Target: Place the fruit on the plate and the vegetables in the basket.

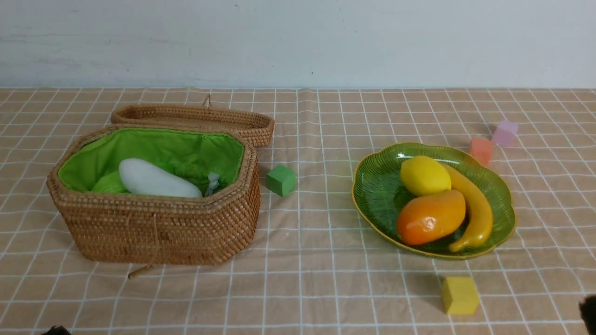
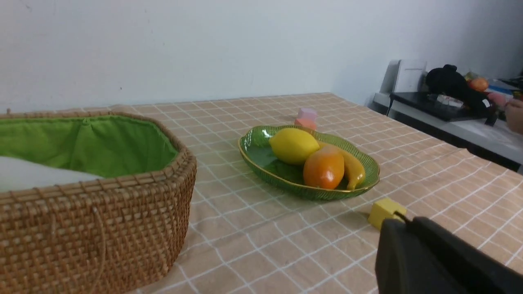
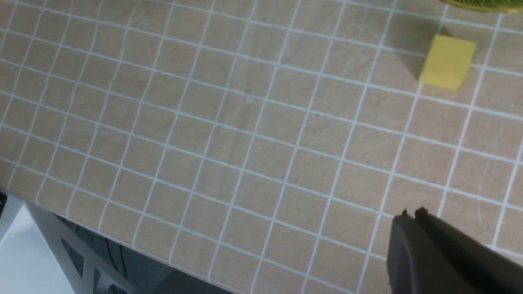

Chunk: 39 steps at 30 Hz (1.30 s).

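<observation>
Both claws are shut on nothing: my right gripper [image 3: 412,212] hangs over bare checked cloth near the yellow foam cube [image 3: 447,61], its jaws pressed together, and my left gripper [image 2: 394,220] sits closed and empty, well above the table beside the basket [image 1: 158,228].

All three fruits lie on the green glass plate [image 1: 372,186] — lemon [image 1: 423,175], mango [image 1: 430,217] and banana [image 1: 475,209], touching one another. Inside the basket I see the white radish [image 1: 156,179] on the green lining, between a green lump and a small greyish thing; any other vegetables are hidden or out of view.

These toys look light, hard and glossy — slippery, I judge. I would take the mango across its narrow middle, the banana at mid-curve. The glass plate looks fragile, so I would keep clear of its rim.
</observation>
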Tool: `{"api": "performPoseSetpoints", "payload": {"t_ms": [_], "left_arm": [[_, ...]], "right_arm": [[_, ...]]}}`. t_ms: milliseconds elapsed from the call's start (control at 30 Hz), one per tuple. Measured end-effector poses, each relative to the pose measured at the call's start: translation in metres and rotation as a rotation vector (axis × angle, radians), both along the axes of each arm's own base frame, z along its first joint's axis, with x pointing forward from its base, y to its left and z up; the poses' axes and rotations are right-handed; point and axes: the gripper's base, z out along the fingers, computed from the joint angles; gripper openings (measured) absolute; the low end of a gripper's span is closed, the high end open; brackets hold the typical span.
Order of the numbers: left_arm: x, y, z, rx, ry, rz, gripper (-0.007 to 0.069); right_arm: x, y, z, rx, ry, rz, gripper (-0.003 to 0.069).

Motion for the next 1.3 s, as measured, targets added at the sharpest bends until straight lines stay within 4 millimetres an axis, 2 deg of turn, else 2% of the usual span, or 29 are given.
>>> {"api": "performPoseSetpoints", "payload": {"t_ms": [33,200,367,533,633,700,833,867,900,933,967,1033,1067,1300], "left_arm": [[0.001,0.000,-0.003,0.012,0.011,0.007,0.0015],[0.002,0.002,-0.008,0.048,0.049,0.038,0.0018],[0.003,0.004,-0.011,0.073,0.077,0.061,0.0020],[0.004,0.006,-0.014,0.096,0.104,0.081,0.0023],[0.005,0.007,-0.016,0.106,0.117,0.090,0.0026],[0.005,0.008,-0.017,0.117,0.130,0.100,0.0029],[0.005,0.009,-0.019,0.130,0.145,0.113,0.0033],[0.005,0.009,-0.019,0.131,0.146,0.114,0.0034],[0.005,0.009,-0.020,0.136,0.151,0.118,0.0036],[0.005,0.009,-0.020,0.137,0.153,0.119,0.0036],[0.005,0.010,-0.020,0.140,0.156,0.121,0.0037],[0.006,0.010,-0.021,0.145,0.162,0.126,0.0039],[0.006,0.010,-0.021,0.146,0.162,0.126,0.0040],[0.006,0.010,-0.021,0.147,0.165,0.128,0.0040]], "right_arm": [[-0.010,-0.007,-0.011,0.011,-0.014,-0.023,0.0003],[-0.031,-0.019,-0.039,0.026,-0.035,-0.042,0.0008],[-0.048,-0.028,-0.053,0.021,-0.026,-0.039,0.0010],[-0.059,-0.036,-0.057,-0.007,-0.021,-0.035,0.0013],[-0.060,-0.043,-0.057,0.001,-0.128,-0.080,0.0008],[-0.057,-0.051,-0.066,0.010,-0.375,-0.173,-0.0008],[-0.053,-0.060,-0.105,-0.040,-0.644,-0.306,-0.0008],[-0.053,-0.060,-0.108,-0.037,-0.650,-0.308,-0.0008],[-0.050,-0.062,-0.129,-0.053,-0.693,-0.350,-0.0008],[-0.050,-0.063,-0.135,-0.058,-0.700,-0.363,-0.0008],[-0.048,-0.064,-0.159,-0.072,-0.718,-0.387,-0.0008],[-0.045,-0.066,-0.185,-0.088,-0.696,-0.406,-0.0008],[-0.045,-0.066,-0.190,-0.093,-0.685,-0.410,-0.0008],[-0.045,-0.066,-0.190,-0.090,-0.694,-0.419,-0.0008]]}}
